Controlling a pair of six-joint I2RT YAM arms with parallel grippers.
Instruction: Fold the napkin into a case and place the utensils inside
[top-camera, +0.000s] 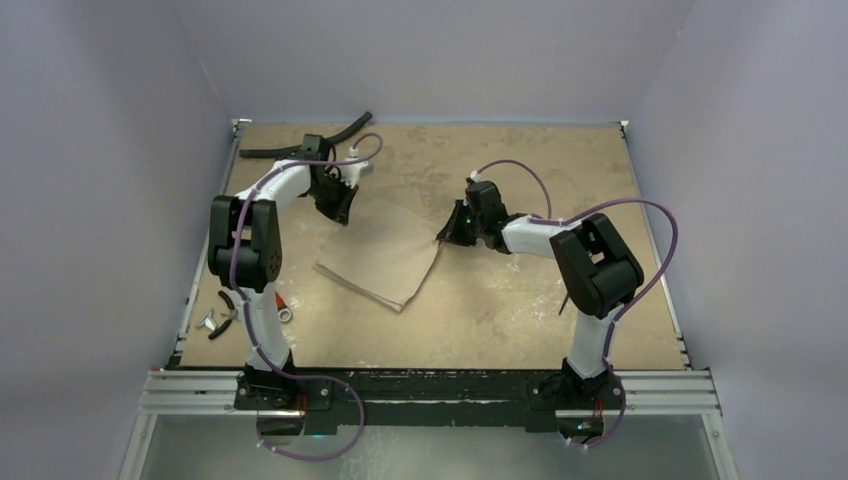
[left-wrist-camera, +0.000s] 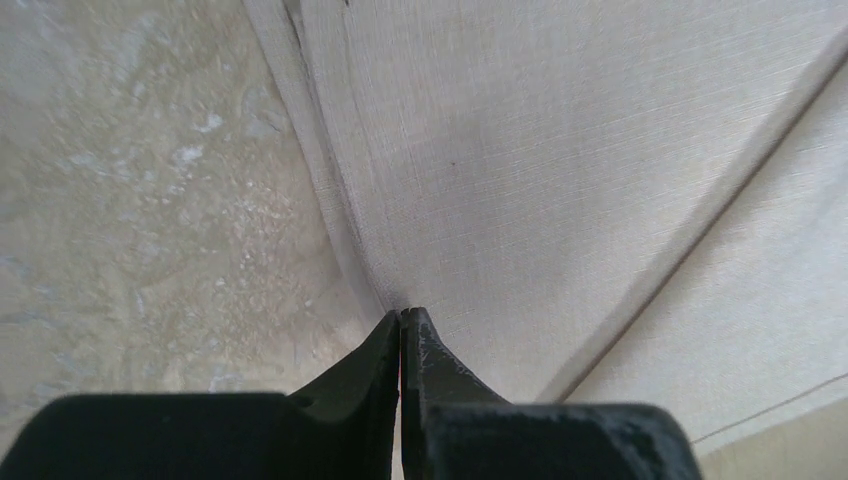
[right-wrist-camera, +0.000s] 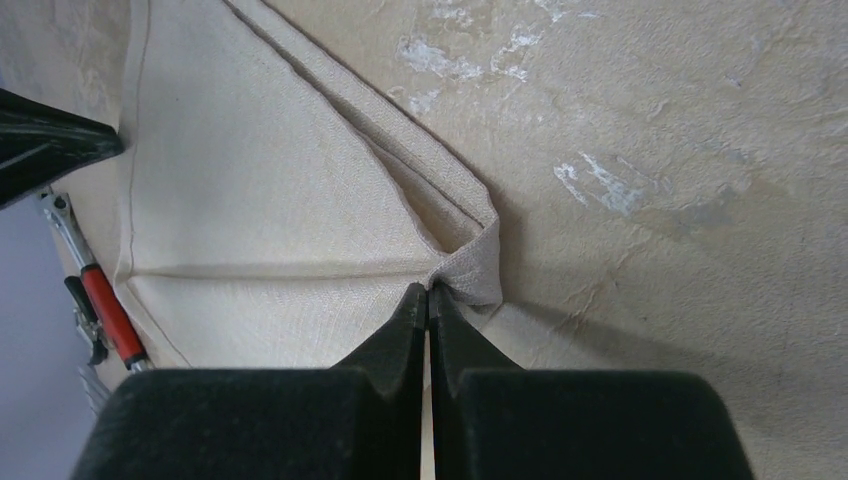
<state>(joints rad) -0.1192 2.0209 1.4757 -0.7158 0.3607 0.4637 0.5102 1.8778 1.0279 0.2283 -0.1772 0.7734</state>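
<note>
The napkin (top-camera: 385, 255) is found at the middle of the desk (top-camera: 520, 300), a little toward 9 o'clock in the top view. It is spread as a slanted four-sided shape, and doubled layers can be seen along its 6 o'clock edge.

Its 11 o'clock corner is met by the left pincer (top-camera: 338, 214). In the left wrist view, the two black fingers of this pincer (left-wrist-camera: 401, 325) are pressed together, with the hemmed edge of the cloth (left-wrist-camera: 560, 150) running beneath their tips, but the edge is not pinched there. Bare mottled desk (left-wrist-camera: 130, 200) is seen at 9 o'clock of that edge.

The napkin's 3 o'clock corner is held by the right pincer (top-camera: 443, 238). In the right wrist view, its fingers (right-wrist-camera: 428, 300) are pressed together on a bunched fold of the cloth (right-wrist-camera: 270, 180). A rolled hem is seen leading from that fold toward 11 o'clock, and a straight crease toward 9 o'clock. A shadow is cast on the desk (right-wrist-camera: 650, 120) beneath the pinched corner.

The utensils (top-camera: 222, 315) are seen as a small cluster at 8 o'clock on the desk, beside the left arm's base and well apart from the napkin. Fork and spoon cannot be told apart at that size. A slim red-handled piece (right-wrist-camera: 105, 310) is caught at 8 o'clock in the right wrist view, just past the cloth's edge.

A black hose (top-camera: 300, 148) is laid at the 11 o'clock corner of the desk
</note>
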